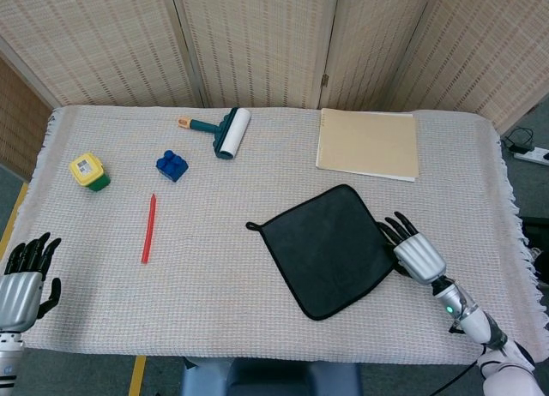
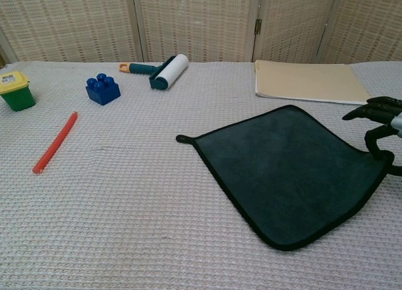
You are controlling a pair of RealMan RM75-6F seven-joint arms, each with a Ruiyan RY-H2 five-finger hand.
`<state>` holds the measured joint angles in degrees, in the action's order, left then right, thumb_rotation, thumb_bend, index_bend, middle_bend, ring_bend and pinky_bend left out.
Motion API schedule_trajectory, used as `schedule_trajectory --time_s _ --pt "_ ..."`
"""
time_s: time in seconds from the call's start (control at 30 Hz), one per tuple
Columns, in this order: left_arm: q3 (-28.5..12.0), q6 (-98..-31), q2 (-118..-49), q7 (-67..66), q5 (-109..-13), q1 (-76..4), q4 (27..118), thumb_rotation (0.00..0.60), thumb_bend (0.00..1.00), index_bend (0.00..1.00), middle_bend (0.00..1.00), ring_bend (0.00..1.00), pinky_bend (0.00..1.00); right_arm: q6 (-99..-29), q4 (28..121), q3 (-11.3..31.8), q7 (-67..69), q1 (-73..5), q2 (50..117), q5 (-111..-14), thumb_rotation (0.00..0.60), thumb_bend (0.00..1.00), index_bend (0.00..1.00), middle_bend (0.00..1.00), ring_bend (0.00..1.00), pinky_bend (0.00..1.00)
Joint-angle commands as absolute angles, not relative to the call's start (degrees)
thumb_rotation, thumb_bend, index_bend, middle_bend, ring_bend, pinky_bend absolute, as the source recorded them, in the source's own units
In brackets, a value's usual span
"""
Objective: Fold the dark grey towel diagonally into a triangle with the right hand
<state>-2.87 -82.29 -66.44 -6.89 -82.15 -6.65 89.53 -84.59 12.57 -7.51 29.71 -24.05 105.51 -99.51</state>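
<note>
We see the dark grey towel [image 1: 328,250] lying on the counter [image 1: 214,276] with its right corner lifted, just below the beige folder [image 1: 368,143]. Our right hand [image 1: 412,252] rests at its right corner, thumb on the hem, though we cannot tell if it pinches. The cloth looks soft, light and limp, so take that corner.

The table [image 1: 257,327] carries towel [image 1: 330,250], folder [image 1: 368,144], roller [image 1: 225,130], candle [image 1: 149,228].
</note>
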Motion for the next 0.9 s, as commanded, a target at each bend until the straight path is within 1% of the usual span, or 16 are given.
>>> schedule_trajectory --time_s 0.03,0.17,0.3,0.43,0.57,0.73,0.9 --pt "-2.8 -82.3 -66.3 -6.7 -82.2 -6.6 89.6 0.6 0.67 0.03 0.04 0.0 0.0 -85.9 13.4 -7.5 29.1 -25.3 105.0 -99.8 0.6 0.48 0.69 0.17 0.1 0.0" --pt "-2.9 -82.4 -66.0 -5.8 -82.2 -6.6 89.8 0.6 0.67 0.03 0.04 0.0 0.0 -86.6 15.1 -6.9 27.5 -27.8 104.7 -99.9 0.6 0.48 0.69 0.17 0.11 0.0" --pt "-3.0 -82.6 -65.5 -4.6 -82.4 -6.5 90.1 0.6 0.67 0.03 0.04 0.0 0.0 -85.9 17.5 -6.2 26.1 -31.4 104.5 -99.9 0.6 0.48 0.69 0.17 0.1 0.0" --pt "-2.8 -82.4 -64.9 -3.1 -83.0 -6.5 90.3 0.6 0.67 0.03 0.04 0.0 0.0 -84.3 20.4 -5.3 24.2 -35.5 104.7 -100.0 0.6 0.47 0.69 0.17 0.11 0.0" --pt "-2.7 -82.4 -64.3 -1.4 -83.3 -6.4 90.5 0.6 0.67 0.03 0.04 0.0 0.0 -81.2 22.3 -4.6 22.8 -38.7 105.2 -99.8 0.6 0.48 0.69 0.17 0.11 0.0" --pt "-2.8 -82.8 -63.3 1.2 -83.6 -6.2 90.7 0.6 0.67 0.03 0.04 0.0 0.0 -78.1 23.4 -4.1 21.8 -41.9 106.6 -99.7 0.6 0.48 0.69 0.17 0.11 0.0" --pt "-3.0 -83.1 -62.5 3.2 -83.6 -6.0 90.6 0.6 0.67 0.03 0.04 0.0 0.0 -76.8 23.6 -3.8 21.8 -44.2 108.0 -99.9 0.6 0.47 0.69 0.17 0.11 0.0"
